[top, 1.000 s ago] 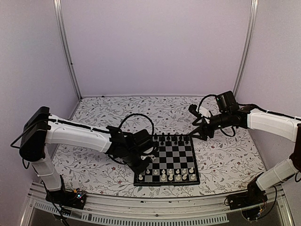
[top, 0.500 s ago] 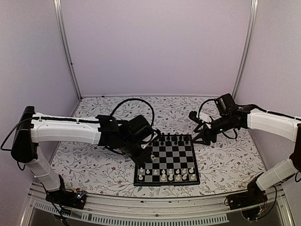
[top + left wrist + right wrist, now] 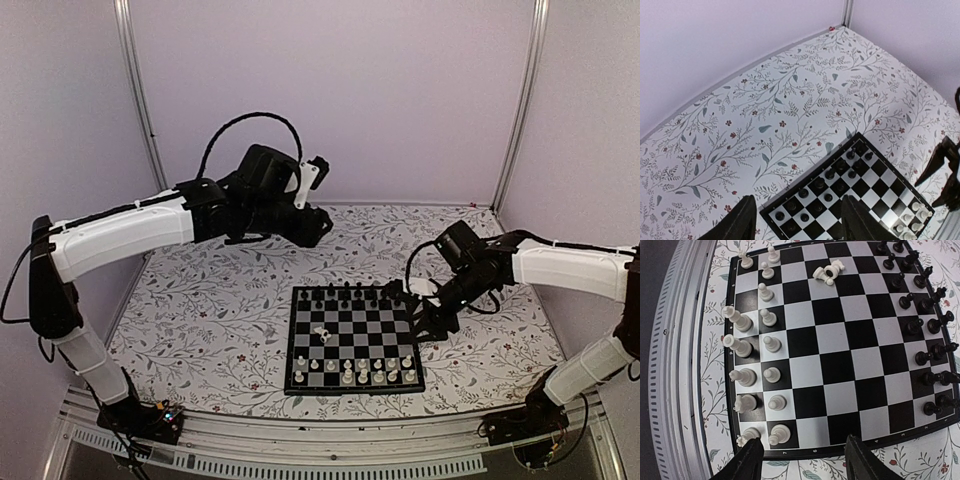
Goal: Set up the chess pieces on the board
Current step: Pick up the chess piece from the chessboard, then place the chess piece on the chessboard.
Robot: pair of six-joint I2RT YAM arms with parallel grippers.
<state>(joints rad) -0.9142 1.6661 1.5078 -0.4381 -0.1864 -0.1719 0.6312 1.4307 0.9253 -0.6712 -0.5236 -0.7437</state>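
At the near edge of the board (image 3: 372,338), which sits on the flowered cloth (image 3: 200,320) low in the middle of the overhead view, the cream chess pieces (image 3: 771,374) stand upright in two rows. From where I stand the row nearest the rail looks short a couple of men, so I judge the setup mostly done but not finished.

A little further in, on an open square toward the left of the board, two cream pieces lie tipped on their sides, well apart from their rows. They probably belong in those gaps, and as they lie they would have to be picked up and stood on their bases.

At the right edge of the board the right gripper (image 3: 802,464) hangs low, its fingers moderately apart with nothing between them. It faces across the squares, which seems a ready stance for reaching in.

Along the far edge the black pieces (image 3: 922,358) stand in their two ranks.

Furthest back, the left gripper (image 3: 800,222) is held high near the rear wall, fingers also apart and empty. It is clear of the board, I think to leave the other arm room.
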